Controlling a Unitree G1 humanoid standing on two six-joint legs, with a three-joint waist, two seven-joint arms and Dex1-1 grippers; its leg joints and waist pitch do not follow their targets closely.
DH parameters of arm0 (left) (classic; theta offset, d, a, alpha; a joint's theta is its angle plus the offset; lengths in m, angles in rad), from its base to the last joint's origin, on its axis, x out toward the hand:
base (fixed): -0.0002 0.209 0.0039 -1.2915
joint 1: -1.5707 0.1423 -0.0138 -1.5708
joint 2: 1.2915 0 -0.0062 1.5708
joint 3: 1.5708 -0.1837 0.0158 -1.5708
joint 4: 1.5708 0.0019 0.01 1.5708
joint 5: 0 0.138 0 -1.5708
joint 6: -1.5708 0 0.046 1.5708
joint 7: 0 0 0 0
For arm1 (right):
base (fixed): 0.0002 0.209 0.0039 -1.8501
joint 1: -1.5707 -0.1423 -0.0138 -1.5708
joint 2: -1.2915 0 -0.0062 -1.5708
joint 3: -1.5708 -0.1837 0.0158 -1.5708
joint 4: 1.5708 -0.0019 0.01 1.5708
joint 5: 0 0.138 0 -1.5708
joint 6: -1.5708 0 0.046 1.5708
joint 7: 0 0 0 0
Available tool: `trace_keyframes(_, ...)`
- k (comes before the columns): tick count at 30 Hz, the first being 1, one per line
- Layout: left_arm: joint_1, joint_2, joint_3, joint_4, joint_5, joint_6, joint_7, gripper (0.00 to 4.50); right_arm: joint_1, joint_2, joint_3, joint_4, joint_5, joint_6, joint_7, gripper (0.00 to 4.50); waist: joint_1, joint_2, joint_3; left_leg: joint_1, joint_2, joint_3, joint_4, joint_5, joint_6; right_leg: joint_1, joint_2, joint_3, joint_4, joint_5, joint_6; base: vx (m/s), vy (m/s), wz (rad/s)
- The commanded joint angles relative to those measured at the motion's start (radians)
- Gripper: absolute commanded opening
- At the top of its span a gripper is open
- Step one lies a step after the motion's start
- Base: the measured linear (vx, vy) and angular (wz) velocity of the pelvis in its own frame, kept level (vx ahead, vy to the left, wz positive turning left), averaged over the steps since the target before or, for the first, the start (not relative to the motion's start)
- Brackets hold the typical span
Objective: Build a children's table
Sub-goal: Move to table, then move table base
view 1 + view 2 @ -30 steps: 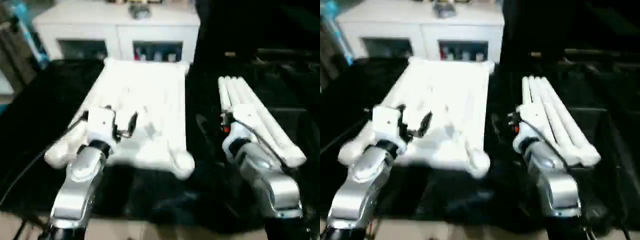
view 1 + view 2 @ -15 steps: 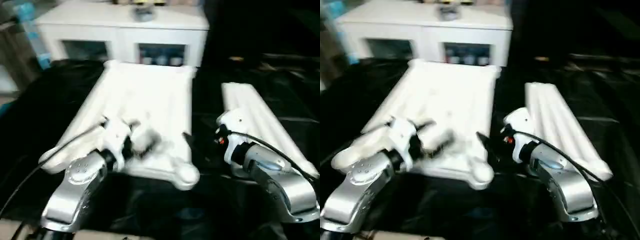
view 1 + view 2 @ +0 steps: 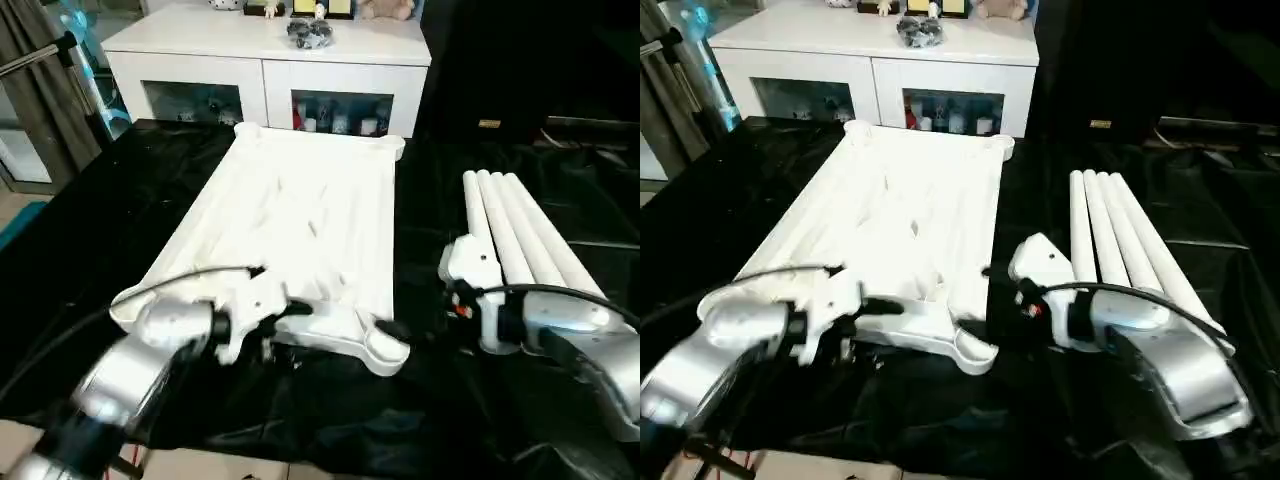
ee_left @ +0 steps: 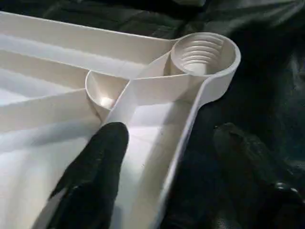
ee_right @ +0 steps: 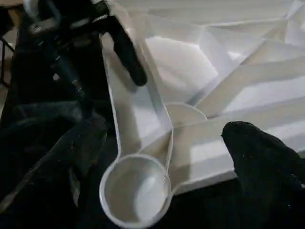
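The white tabletop [image 3: 300,210] lies ribbed side up on black cloth. My left gripper [image 4: 171,133] is open at its near edge. One finger [image 4: 95,176] is inside the rim, and the other finger [image 4: 248,167] is outside over the cloth. The rim runs between them, untouched. Just past it is the near right corner socket [image 4: 205,55], which is empty. My right gripper [image 5: 167,138] is open around that same socket [image 5: 136,191] from the other side. Several white tube legs [image 3: 515,240] lie side by side to the right of the tabletop.
A white cabinet [image 3: 265,60] with glass-fronted compartments stands behind the tabletop, with small items on top. Black cloth [image 3: 100,220] covers the work surface all around. A grey curtain [image 3: 40,90] hangs at the far left. A cable runs along my right forearm [image 3: 570,320].
The camera has shifted. My left gripper came down from over the tabletop to its near rim. My right gripper swung left, away from the legs, to the near right corner socket.
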Motion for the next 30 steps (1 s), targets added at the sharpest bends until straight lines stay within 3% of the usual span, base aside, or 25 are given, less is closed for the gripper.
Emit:
trace_keyframes(1,-0.032,0.002,-0.022,0.039,0.008,-0.013,-0.045,3.03,0.012,-0.024,0.0,-0.036,0.017,0.028,0.024,4.37,0.003,0.007,-0.054,0.002,0.083,-0.034,-0.093,-0.105,0.045,0.038,-0.085,0.046,-0.069,-0.015,-0.264,0.0,0.0,0.0)
trace_keyframes(2,-0.032,0.002,-0.022,0.039,0.008,-0.013,-0.045,2.92,0.012,-0.024,0.0,-0.036,0.017,0.028,0.024,4.37,0.002,0.004,-0.054,0.0,0.082,-0.033,-0.092,-0.091,0.053,0.039,-0.085,0.046,-0.068,0.011,-0.27,0.0,0.0,0.0)
trace_keyframes(3,-0.047,0.005,-0.035,0.054,0.004,0.001,-0.08,2.83,0.021,-0.043,0.002,-0.043,0.013,0.029,0.03,4.37,0.004,0.011,-0.057,-0.002,0.082,-0.035,-0.09,-0.067,0.066,0.041,-0.087,0.045,-0.063,0.048,-0.282,0.0,0.0,0.0)
trace_keyframes(5,-0.059,0.005,-0.048,0.066,0.002,0.017,-0.115,2.74,0.03,-0.055,0.002,-0.047,0.004,0.025,0.032,4.37,0.003,0.008,-0.059,-0.002,0.084,-0.033,-0.088,-0.053,0.077,0.044,-0.088,0.043,-0.061,0.079,-0.297,0.0,0.0,0.0)
trace_keyframes(8,-0.067,0.009,-0.066,0.073,0.001,0.04,-0.152,2.39,0.037,-0.058,-0.005,-0.052,0.005,0.032,0.026,4.37,0.003,0.008,-0.057,-0.004,0.086,-0.031,-0.089,-0.051,0.092,0.042,-0.089,0.043,-0.063,0.07,-0.307,0.0,0.0,0.0)
trace_keyframes(11,-0.073,0.001,-0.078,0.09,0.01,0.039,-0.159,2.26,0.043,-0.064,-0.006,-0.059,-0.015,0.025,0.01,4.37,0.003,0.008,-0.05,0.0,0.089,-0.029,-0.094,-0.113,0.072,0.039,-0.088,0.043,-0.073,-0.034,-0.309,0.0,0.0,0.0)
trace_keyframes(12,-0.079,-0.006,-0.08,0.108,0.019,0.027,-0.155,2.26,0.046,-0.066,-0.006,-0.064,-0.008,0.044,0.01,4.37,-0.001,0.026,-0.046,0.005,0.09,-0.029,-0.097,-0.146,0.059,0.034,-0.084,0.041,-0.079,-0.062,-0.305,0.0,0.0,0.0)
trace_keyframes(15,-0.088,-0.014,-0.081,0.128,0.029,0.015,-0.151,1.93,0.051,-0.071,-0.001,-0.067,-0.008,0.051,0.009,4.37,0.0,0.018,-0.048,0.002,0.09,-0.028,-0.095,-0.138,0.055,0.041,-0.088,0.045,-0.077,-0.062,-0.303,0.0,0.0,0.0)
trace_keyframes(20,-0.103,-0.024,-0.084,0.15,0.045,0.005,-0.15,1.46,0.061,-0.078,0.013,-0.063,-0.009,0.035,0.028,4.37,0.001,0.024,-0.05,-0.001,0.09,-0.026,-0.094,-0.108,0.065,0.041,-0.089,0.045,-0.076,-0.056,-0.297,0.0,0.0,0.0)
trace_keyframes(30,-0.111,-0.018,-0.094,0.167,0.109,-0.025,-0.116,0.59,0.085,-0.08,0.023,-0.061,-0.024,0.019,0.028,4.37,0.0,0.026,-0.048,-0.002,0.09,-0.026,-0.095,-0.123,0.066,0.039,-0.09,0.045,-0.08,-0.074,-0.294,0.0,0.0,0.0)
